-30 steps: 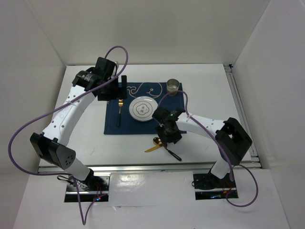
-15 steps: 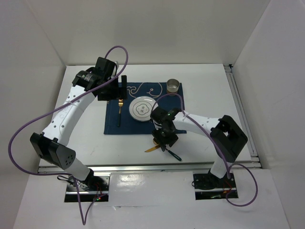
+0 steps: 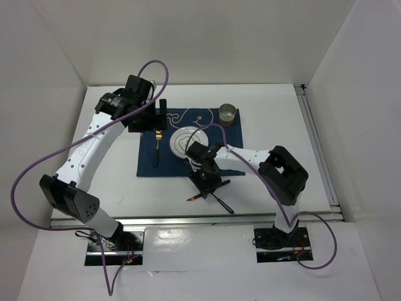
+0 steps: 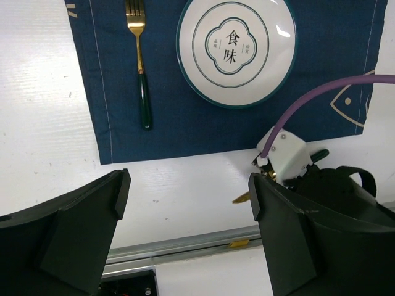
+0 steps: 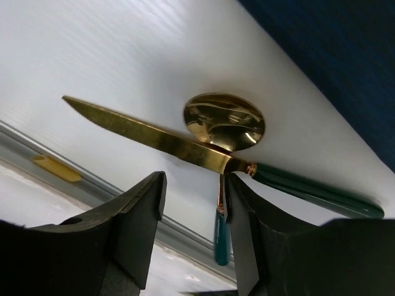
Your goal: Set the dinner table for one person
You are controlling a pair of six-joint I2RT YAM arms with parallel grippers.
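Note:
The white dinner table [image 3: 269,113] carries a navy whale placemat [image 3: 147,164] with a white plate [image 3: 182,141], a gold fork with a green handle [image 3: 157,147] and a metal cup [image 3: 227,113]. In front of the placemat a gold knife [image 5: 148,132] lies across a gold spoon [image 5: 225,120]. My right gripper [image 5: 194,185] is open and low over them, its fingers at the near side of the knife's blade; in the top view it [image 3: 205,182] hides the spoon bowl. My left gripper [image 3: 161,116] is open and empty, high over the fork.
The left wrist view shows the fork [image 4: 141,61], the plate [image 4: 236,49] and the right arm's wrist [image 4: 287,154]. A metal rail [image 3: 188,216] runs along the near table edge, close in front of the cutlery. The spoon's green handle [image 3: 224,205] points toward it.
My right gripper has moved left and down over the knife and spoon, and now covers the spoon bowl. The left arm has not moved.

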